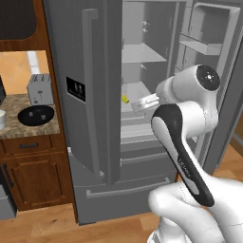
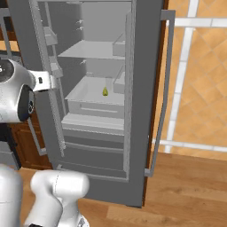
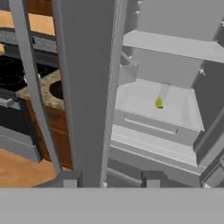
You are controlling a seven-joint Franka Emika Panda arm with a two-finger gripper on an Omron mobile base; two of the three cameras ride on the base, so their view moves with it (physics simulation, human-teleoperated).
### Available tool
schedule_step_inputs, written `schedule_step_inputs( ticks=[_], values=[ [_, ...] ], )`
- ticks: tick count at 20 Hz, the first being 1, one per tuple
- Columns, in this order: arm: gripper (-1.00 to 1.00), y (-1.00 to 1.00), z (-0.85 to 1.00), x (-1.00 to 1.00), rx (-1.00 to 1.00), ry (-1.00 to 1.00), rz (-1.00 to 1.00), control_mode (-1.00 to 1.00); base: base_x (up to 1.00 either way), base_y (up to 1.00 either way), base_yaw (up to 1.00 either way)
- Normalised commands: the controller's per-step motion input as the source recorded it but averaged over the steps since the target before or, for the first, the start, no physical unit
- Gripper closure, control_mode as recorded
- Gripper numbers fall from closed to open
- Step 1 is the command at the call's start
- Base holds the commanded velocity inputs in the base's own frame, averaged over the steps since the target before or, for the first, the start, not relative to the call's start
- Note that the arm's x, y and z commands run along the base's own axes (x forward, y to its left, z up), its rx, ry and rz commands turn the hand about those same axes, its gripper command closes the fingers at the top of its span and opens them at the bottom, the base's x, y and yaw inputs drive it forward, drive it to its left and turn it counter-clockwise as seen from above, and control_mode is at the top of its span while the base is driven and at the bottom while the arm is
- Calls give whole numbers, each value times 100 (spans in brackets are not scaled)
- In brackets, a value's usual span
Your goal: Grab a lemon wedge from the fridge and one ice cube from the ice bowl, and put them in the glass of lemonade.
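The grey steel fridge stands with both upper doors swung open. A tiny yellow lemon wedge lies on the lower white shelf tray inside. My gripper is open, its two dark tips well short of the wedge, in front of the fridge and level with the left door's edge. My white hand reaches toward the opening at shelf height. A black bowl sits on the counter to the left. A whitish cup, cut by the frame edge, may be the glass of lemonade.
A grey two-slot toaster stands behind the bowl on the granite counter. The left fridge door hangs close beside my hand; the right door stands wide. A black stove top lies left of the counter.
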Motion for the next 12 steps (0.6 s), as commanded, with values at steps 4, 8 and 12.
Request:
schedule_step_inputs(
  ticks=[4,8,12],
  values=[
    [-100,-13,0,98,4,21,20,-100,0,0,0],
    [-100,-9,-4,61,6,11,26,-100,0,0,0],
    [-100,6,0,22,8,-4,26,-100,0,0,0]
  ],
)
